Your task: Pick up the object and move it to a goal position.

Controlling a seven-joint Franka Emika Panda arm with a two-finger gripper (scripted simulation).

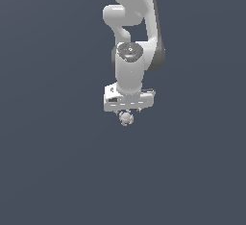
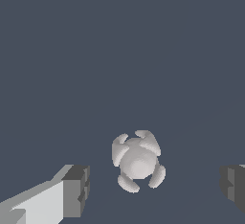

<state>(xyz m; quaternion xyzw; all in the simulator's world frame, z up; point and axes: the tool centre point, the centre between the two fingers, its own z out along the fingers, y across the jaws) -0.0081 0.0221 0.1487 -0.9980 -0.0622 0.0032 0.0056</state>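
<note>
The object is a tiny pale grey-white knobbly ball (image 1: 126, 118), seen in the exterior view just under the white robot hand. In the wrist view the ball (image 2: 138, 161) lies on the dark floor between my two fingertips, apart from both. My gripper (image 1: 126, 113) (image 2: 154, 187) is open, with its jaws standing wide on either side of the ball. One grey fingertip (image 2: 76, 190) and the other (image 2: 233, 187) both show; neither touches the ball. The fingertips show just below the hand in the exterior view.
The white arm (image 1: 134, 36) rises above the hand in the exterior view. The floor (image 1: 57, 161) is a plain dark grey-blue surface with nothing else on it in view.
</note>
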